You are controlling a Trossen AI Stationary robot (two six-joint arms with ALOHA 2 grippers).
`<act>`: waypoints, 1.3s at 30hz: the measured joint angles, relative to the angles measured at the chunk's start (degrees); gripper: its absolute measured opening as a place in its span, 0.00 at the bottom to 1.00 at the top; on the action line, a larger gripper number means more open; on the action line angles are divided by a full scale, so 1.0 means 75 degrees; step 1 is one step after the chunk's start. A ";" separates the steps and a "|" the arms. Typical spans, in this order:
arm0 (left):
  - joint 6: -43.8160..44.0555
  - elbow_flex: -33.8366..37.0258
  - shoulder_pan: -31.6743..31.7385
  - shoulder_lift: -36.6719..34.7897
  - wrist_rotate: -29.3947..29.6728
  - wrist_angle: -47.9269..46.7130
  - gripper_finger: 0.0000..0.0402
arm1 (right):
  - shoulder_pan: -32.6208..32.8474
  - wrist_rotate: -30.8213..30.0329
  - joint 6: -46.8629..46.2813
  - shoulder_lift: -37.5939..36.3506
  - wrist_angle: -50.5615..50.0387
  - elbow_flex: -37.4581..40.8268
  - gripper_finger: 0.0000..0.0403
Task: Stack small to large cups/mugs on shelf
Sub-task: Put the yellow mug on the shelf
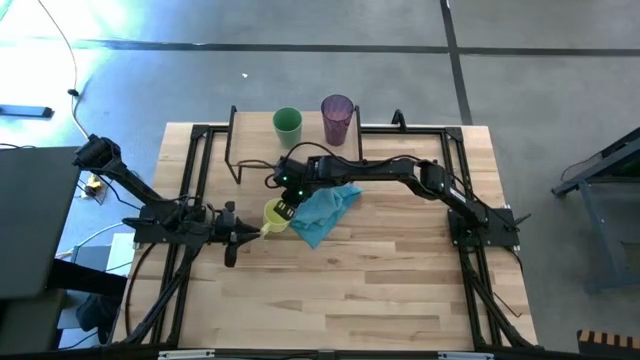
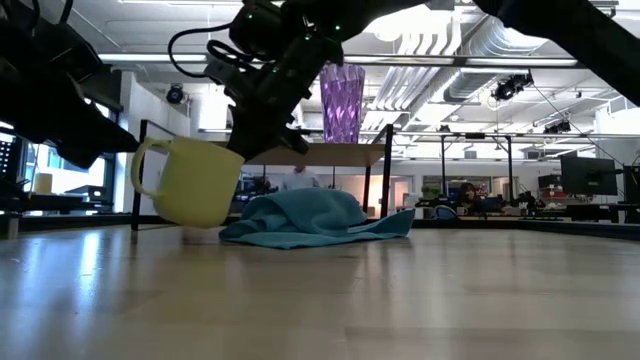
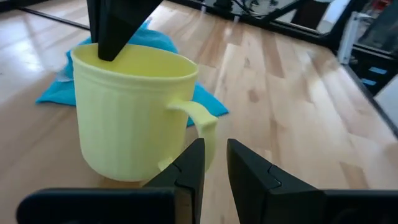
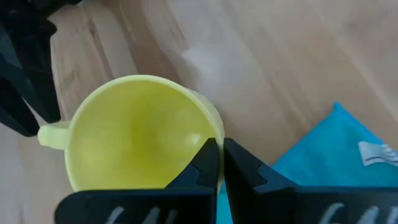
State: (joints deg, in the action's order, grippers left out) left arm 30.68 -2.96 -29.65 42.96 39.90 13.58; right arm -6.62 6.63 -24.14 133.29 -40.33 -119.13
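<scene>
Beside the light blue cloth (image 1: pixel 322 214), the yellow mug (image 2: pixel 190 180) is held tilted just above the bench by the right tool (image 4: pixel 219 163), pinched on its rim (left tool (image 3: pixel 214 165) is still part open at the handle); placing on the shelf (image 2: pixel 320 153) is judged next.

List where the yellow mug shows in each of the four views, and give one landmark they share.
High view: yellow mug left of centre, between both grippers.
Low view: the mug at left, tilted, its base partly off the table.
Left wrist view: it fills the left-centre, handle by the left gripper.
Right wrist view: seen from above, the right gripper clamped on its rim.
Shared landmark: the blue cloth beside the mug, in all four views.
</scene>
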 joint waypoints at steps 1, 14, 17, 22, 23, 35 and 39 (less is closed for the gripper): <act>0.0000 0.0000 0.0001 0.0059 0.0080 0.0006 0.14 | -0.0016 -0.0014 0.0000 0.0000 0.0036 0.0000 0.00; -0.0068 -0.0006 -0.0011 0.0309 0.0650 -0.0028 0.14 | -0.0175 -0.0056 -0.0185 0.0000 0.0212 0.0000 0.00; -0.0112 -0.0009 0.0001 0.0312 0.0893 -0.0107 0.14 | -0.0194 -0.0011 -0.0243 0.0000 0.0288 0.0000 0.00; -0.0056 -0.0012 -0.0009 0.0310 0.1085 -0.0293 0.14 | -0.0196 -0.0011 -0.0273 0.0000 0.0294 0.0000 0.00; -0.0056 -0.0012 -0.0011 0.0311 0.1119 -0.0301 0.14 | -0.0198 -0.0011 -0.0291 0.0000 0.0294 0.0000 0.00; 0.0021 -0.0012 -0.0014 0.0312 0.1580 -0.0351 0.14 | -0.0146 0.0153 -0.0296 0.0000 0.0336 0.0000 0.00; 0.0092 -0.0012 -0.0014 0.0312 0.1615 -0.0353 0.09 | -0.0111 0.0219 -0.0232 0.0000 0.0363 0.0000 0.00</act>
State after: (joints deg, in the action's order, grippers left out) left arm 31.37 -3.05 -29.76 45.30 52.01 10.94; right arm -7.46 8.27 -25.88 133.29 -37.61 -119.13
